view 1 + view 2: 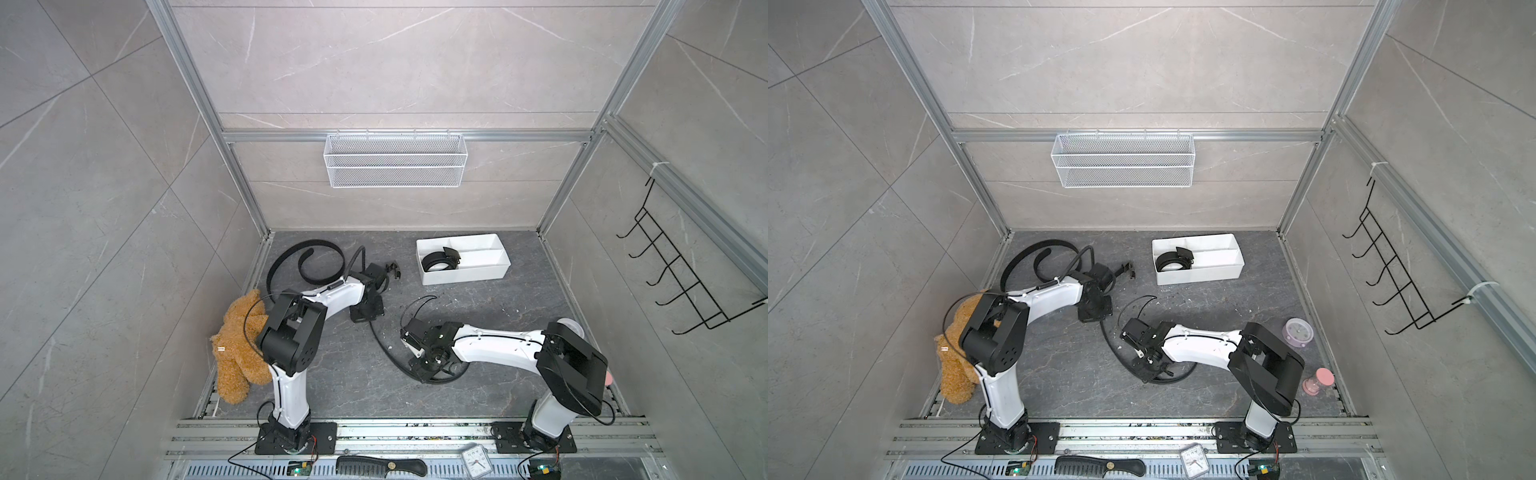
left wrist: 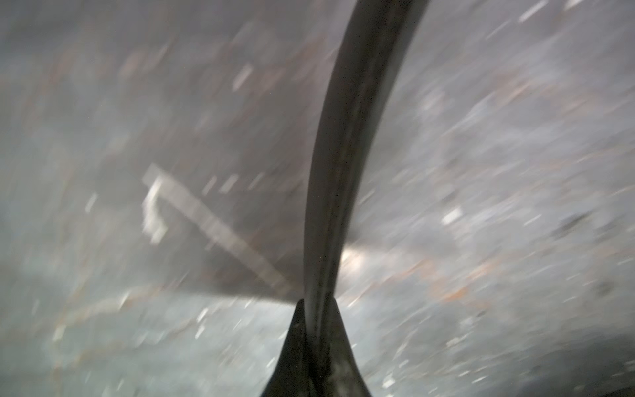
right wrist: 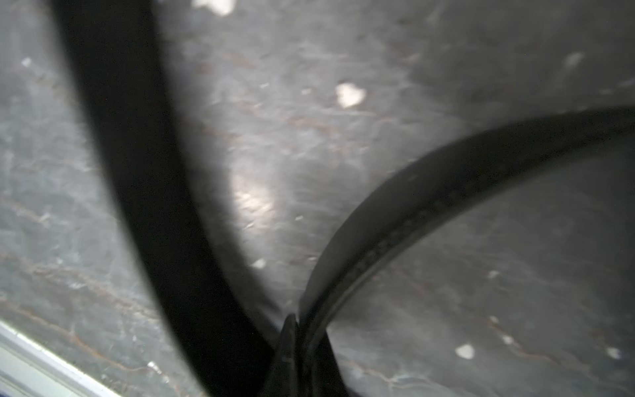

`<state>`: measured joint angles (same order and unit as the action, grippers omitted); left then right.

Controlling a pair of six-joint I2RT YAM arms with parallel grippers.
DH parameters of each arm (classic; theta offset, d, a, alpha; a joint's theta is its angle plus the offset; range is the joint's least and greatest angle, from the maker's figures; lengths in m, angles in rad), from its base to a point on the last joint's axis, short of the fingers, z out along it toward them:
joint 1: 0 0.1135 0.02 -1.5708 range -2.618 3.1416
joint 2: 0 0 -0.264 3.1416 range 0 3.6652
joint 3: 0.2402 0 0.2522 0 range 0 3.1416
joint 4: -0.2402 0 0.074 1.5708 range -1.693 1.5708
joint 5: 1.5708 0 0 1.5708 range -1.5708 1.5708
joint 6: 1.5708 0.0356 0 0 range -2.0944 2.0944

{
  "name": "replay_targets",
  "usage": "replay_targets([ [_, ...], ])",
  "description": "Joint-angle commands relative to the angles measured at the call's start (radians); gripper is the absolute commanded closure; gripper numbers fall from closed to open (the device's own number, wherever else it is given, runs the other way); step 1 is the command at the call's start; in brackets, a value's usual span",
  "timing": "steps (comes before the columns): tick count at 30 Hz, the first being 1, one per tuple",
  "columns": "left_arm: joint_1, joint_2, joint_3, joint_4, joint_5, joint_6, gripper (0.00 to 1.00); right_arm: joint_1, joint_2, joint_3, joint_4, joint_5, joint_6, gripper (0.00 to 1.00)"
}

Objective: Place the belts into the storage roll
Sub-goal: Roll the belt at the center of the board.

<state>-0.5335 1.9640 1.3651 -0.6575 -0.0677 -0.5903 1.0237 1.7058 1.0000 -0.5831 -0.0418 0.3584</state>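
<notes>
Both pairs of jaws are clamping down on one black belt (image 2: 347,144). The left gripper (image 2: 318,306) is pinching the strap edge-on, and the right gripper (image 3: 298,326) is pinching what looks like another stretch of it, where it is bending into a loop. In both top views this belt is curving across the dark floor (image 1: 498,332) between the two grippers. A second belt (image 1: 438,262) is sitting coiled in the left end of the white storage roll (image 1: 465,277), which is resting toward the far right. A third belt (image 1: 309,242) is sprawling in open loops in the far-left corner. A brown teddy bear (image 1: 239,345) is lying beside the left arm.
</notes>
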Motion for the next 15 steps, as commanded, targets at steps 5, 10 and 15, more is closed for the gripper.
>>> replay_targets([
  [5,0.012,0.174,0.352,-0.048,0.084,0.248,1.0,0.111,0.029,0.015,0.022,-0.001,-0.03,1.0],
  [10,0.028,0.236,0.453,-0.104,0.094,0.319,1.0,0.172,0.044,0.025,-0.014,-0.007,-0.051,1.0],
  [15,0.076,0.288,0.516,-0.112,0.061,0.345,1.0,0.221,0.041,0.008,-0.053,-0.019,-0.049,1.0],
])
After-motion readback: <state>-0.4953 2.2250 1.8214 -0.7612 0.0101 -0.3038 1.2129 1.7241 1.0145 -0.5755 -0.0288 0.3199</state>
